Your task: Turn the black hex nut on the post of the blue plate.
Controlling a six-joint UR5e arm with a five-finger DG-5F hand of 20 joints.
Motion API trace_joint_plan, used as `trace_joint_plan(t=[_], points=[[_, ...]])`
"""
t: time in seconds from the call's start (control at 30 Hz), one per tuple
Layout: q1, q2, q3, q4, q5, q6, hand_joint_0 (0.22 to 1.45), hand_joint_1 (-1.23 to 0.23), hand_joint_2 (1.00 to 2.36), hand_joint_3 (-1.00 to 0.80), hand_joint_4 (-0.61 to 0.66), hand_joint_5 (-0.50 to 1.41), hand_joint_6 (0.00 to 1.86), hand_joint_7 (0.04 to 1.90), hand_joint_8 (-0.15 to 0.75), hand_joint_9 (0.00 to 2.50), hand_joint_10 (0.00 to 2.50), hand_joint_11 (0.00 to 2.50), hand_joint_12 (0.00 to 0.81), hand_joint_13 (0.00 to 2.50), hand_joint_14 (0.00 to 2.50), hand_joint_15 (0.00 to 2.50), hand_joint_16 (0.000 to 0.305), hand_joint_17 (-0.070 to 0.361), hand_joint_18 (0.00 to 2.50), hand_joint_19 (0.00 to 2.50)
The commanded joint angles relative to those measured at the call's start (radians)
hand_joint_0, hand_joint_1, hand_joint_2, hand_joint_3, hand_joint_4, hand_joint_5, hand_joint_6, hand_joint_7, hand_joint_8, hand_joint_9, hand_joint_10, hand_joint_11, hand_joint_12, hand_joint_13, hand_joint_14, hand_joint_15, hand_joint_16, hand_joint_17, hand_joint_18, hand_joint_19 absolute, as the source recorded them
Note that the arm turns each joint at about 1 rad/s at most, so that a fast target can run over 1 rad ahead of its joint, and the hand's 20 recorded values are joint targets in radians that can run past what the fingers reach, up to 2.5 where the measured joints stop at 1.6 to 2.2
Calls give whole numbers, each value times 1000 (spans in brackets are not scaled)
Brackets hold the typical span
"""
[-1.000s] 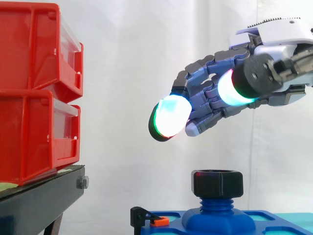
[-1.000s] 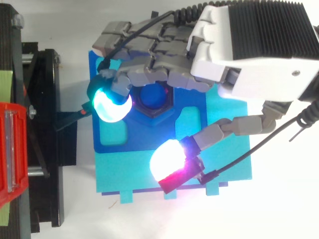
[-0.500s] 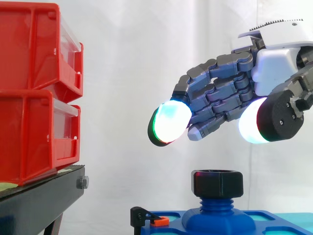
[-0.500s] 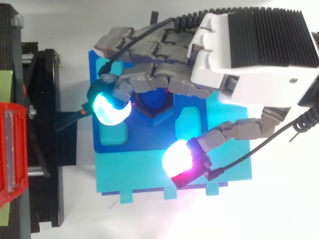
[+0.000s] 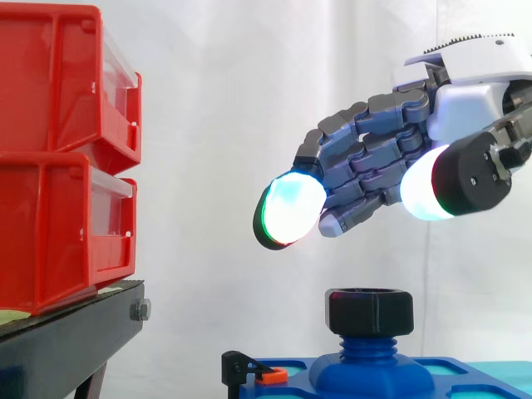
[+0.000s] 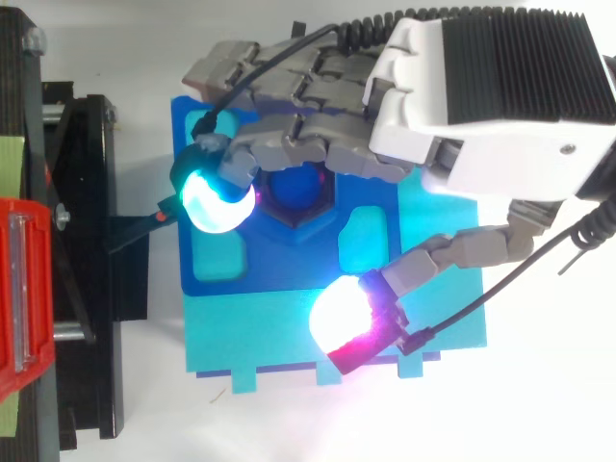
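Since half a second ago the robot hand (image 5: 478,79) has barely shifted: its thumb pad (image 5: 426,186) has risen slightly and drawn toward the fingers (image 6: 289,154). The robot hand hangs spread and loosely curved, holding nothing, clear above the black hex nut (image 5: 370,311). The nut sits on the post (image 5: 366,349) of the blue plate (image 6: 279,258), at 6 o'clock from the fingers. From above, the fingers cover the nut's 12 o'clock half, and the thumb pad lies at 5 o'clock of it. The side view cuts the plate off at its lower edge.
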Motion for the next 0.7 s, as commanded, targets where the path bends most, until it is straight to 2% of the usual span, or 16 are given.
trace_joint_plan(t=[0.0,0.27,0.67], points=[[-4,0,0,-3,0,-7,365,-745,1000,-500,250,-261,502,723,288,86,0,0,414,123,0,16,60,136,219,294],[-12,-1,0,-6,-5,-10,348,-470,1000,-500,243,-247,502,696,298,67,0,0,430,106,0,4,64,143,201,291],[-13,-1,0,15,-2,-47,362,-398,1000,-500,250,-240,502,703,294,81,0,0,423,99,1,4,62,140,188,296]])
